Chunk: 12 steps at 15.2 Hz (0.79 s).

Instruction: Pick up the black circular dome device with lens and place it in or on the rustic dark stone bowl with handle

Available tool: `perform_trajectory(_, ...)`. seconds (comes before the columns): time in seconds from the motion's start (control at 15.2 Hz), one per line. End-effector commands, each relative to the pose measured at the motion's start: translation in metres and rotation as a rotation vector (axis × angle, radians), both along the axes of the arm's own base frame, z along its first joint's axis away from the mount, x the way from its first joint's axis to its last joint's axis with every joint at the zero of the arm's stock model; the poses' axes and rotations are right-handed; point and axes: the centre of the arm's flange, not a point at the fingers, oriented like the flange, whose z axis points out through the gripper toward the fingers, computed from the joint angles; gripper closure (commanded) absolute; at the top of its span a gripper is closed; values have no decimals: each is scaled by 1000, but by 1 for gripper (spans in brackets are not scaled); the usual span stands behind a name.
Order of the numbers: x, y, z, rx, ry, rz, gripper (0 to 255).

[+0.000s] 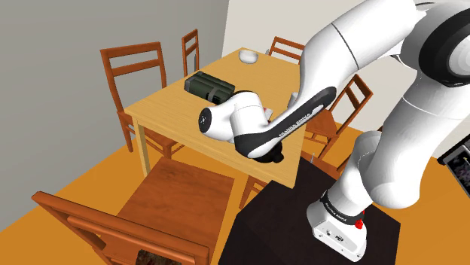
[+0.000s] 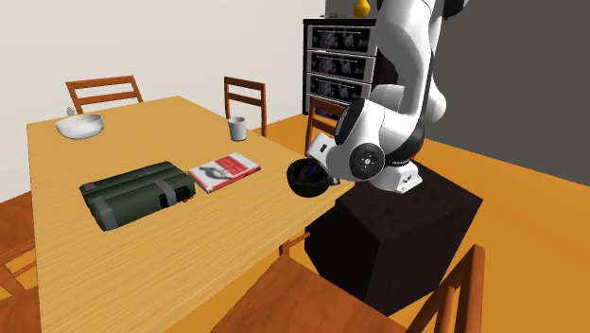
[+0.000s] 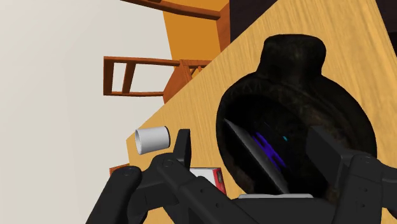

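The dark stone bowl (image 3: 292, 95) with its stubby handle (image 3: 294, 54) sits at the table's edge nearest the stand; in the second exterior view the bowl (image 2: 304, 180) is just under the hand. Inside it lies the black dome device (image 3: 257, 153), tilted, with a purple glint on its lens. My gripper (image 3: 251, 137) hangs right over the bowl, open. One finger (image 3: 182, 147) is outside the bowl's rim and the other finger (image 3: 326, 147) is above its far side; neither touches the device. The gripper (image 2: 317, 163) is tucked under the white wrist.
On the wooden table (image 2: 189, 255) lie a dark green case (image 2: 137, 194), a red-and-white book (image 2: 224, 171), a white cup (image 2: 237, 128) and a white bowl (image 2: 79, 125). Wooden chairs (image 1: 134, 71) ring the table. The black stand (image 2: 397, 236) is beside the bowl.
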Motion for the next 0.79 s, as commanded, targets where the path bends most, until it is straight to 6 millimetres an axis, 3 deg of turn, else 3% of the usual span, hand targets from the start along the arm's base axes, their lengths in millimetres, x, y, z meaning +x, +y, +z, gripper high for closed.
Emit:
perform_trajectory(0.0,0,0,0,0,0,0,0)
perform_trajectory(0.07,0,0,0,0,0,0,0)
perform_trajectory(0.33,12,42,25,0,0,0,0)
perform_trajectory(0.73,12,42,25,0,0,0,0)
